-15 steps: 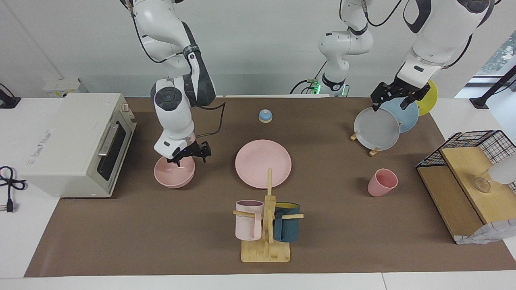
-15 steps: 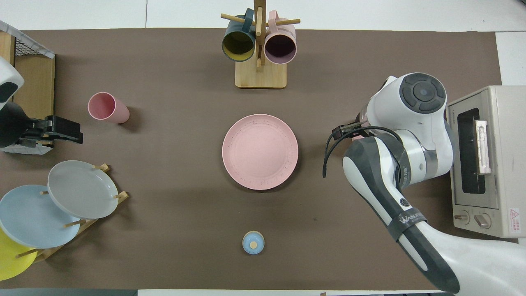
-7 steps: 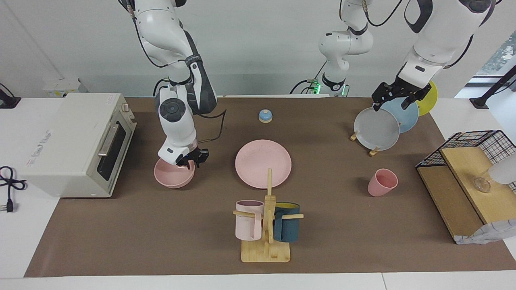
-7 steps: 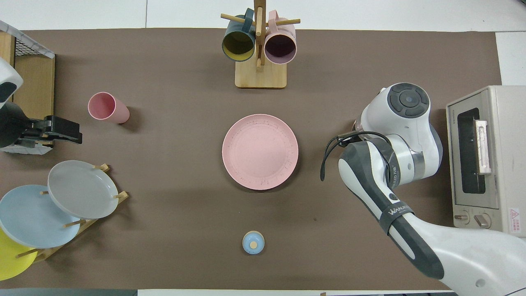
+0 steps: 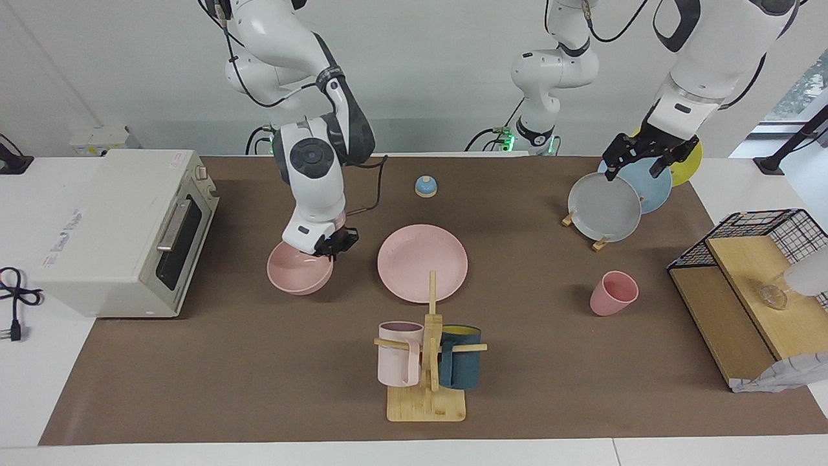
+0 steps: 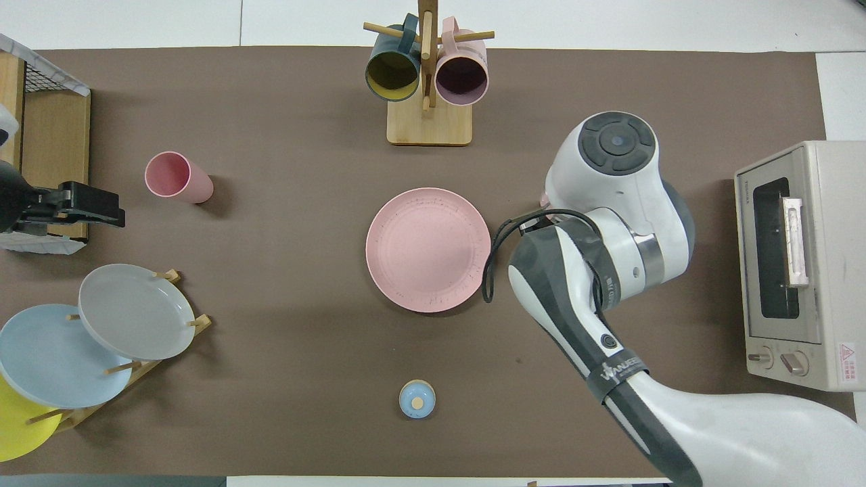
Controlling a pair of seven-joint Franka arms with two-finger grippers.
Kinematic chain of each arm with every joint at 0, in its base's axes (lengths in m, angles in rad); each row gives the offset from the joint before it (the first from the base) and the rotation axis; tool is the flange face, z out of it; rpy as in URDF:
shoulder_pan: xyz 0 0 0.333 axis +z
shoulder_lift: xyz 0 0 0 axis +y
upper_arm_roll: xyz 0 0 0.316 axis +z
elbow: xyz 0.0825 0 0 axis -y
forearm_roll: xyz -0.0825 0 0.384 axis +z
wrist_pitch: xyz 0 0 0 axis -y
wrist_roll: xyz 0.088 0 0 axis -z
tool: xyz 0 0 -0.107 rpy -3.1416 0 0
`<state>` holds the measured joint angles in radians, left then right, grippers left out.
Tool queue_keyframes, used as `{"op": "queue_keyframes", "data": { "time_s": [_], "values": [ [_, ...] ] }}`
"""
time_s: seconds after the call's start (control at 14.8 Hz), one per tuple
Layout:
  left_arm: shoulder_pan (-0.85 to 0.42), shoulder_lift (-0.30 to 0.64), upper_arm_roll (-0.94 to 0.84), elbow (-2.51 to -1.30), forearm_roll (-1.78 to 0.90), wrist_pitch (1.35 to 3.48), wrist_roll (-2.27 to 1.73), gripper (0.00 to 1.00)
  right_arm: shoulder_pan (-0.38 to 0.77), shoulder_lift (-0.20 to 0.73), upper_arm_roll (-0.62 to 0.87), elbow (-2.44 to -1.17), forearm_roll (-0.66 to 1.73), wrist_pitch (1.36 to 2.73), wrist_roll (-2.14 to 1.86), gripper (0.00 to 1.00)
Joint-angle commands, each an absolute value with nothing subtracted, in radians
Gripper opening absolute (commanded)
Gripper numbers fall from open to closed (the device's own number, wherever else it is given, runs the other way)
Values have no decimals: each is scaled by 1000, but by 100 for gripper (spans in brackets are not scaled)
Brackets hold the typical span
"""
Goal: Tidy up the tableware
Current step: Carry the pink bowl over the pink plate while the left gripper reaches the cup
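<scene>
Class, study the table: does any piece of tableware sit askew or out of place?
Yes. The pink bowl hangs tilted, pinched at its rim by the right gripper, beside the pink plate. The pink cup stands upright. The left gripper waits over the plate rack.

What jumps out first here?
The right gripper has its jaws shut on the rim of the pink bowl, tilted between the toaster oven and the pink plate at mid-table. The left gripper waits open over the rack of grey, blue and yellow plates.
</scene>
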<state>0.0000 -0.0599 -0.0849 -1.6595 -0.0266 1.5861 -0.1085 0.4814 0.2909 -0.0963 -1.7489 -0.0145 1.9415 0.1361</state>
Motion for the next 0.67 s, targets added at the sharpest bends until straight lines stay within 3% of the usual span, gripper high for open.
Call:
{"op": "queue_keyframes", "data": {
  "time_s": [0.0, 0.2, 0.61],
  "values": [
    [20, -63, -87, -1649, -23, 1594, -115, 100, 582, 441, -95, -1487, -31, 1804, 285, 0],
    [17, -43, -89, -1654, -26, 1604, -114, 100, 682, 535, -92, -1385, -17, 1836, 444, 0],
    [18, -8, -89, -1660, -41, 1670, -109, 100, 764, 551, -72, -1390, -12, 1972, 535, 0]
  ]
}}
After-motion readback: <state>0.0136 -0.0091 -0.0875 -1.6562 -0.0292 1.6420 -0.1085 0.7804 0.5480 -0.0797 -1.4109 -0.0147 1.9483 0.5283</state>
